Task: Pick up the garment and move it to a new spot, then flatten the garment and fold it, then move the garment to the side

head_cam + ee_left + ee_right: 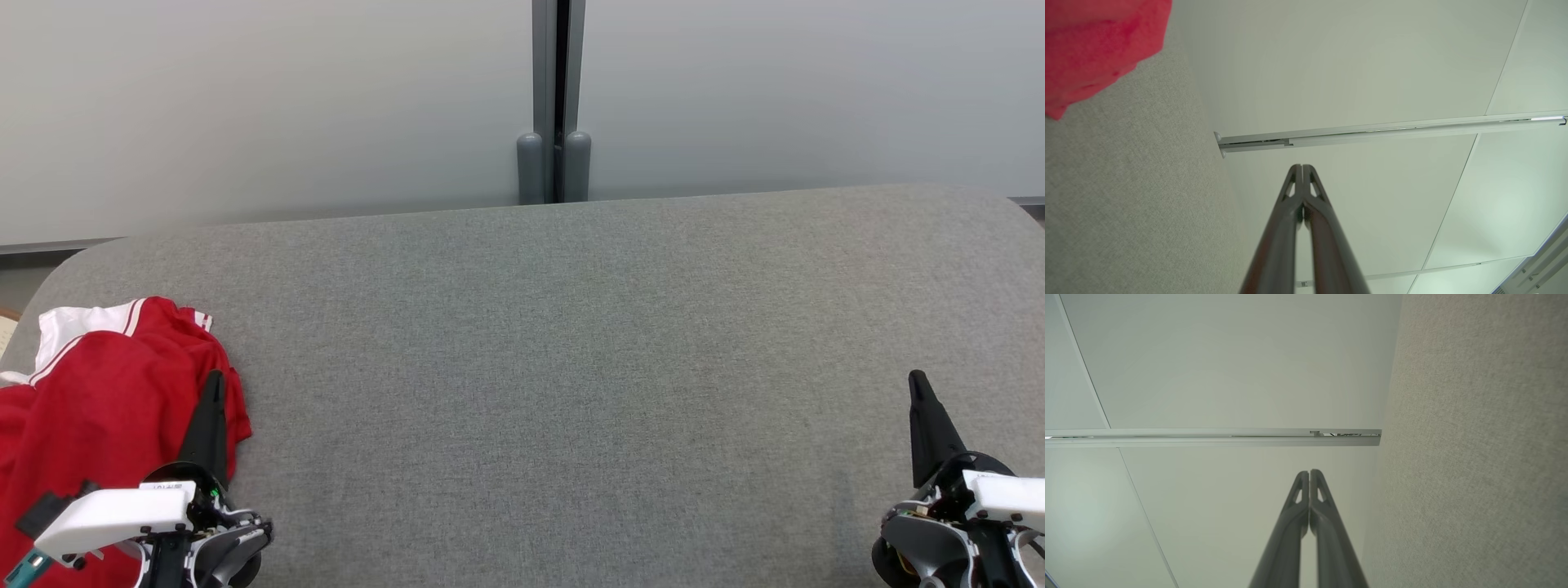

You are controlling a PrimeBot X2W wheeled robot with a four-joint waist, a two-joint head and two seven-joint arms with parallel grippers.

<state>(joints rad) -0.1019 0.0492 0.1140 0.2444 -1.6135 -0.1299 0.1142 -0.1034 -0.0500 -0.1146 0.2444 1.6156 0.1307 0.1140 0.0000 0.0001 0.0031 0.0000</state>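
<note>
Red garment [98, 392], likely soft and limp, is heaped at the desk's [571, 343] left edge; its hem is best pinched. Left claw [215, 380] and right claw [917, 380] are each shut.

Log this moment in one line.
stage: garment not yet picked up | garment: crumpled at table's left end | left gripper: shut, empty, near garment | right gripper: shut, empty, far right
</note>
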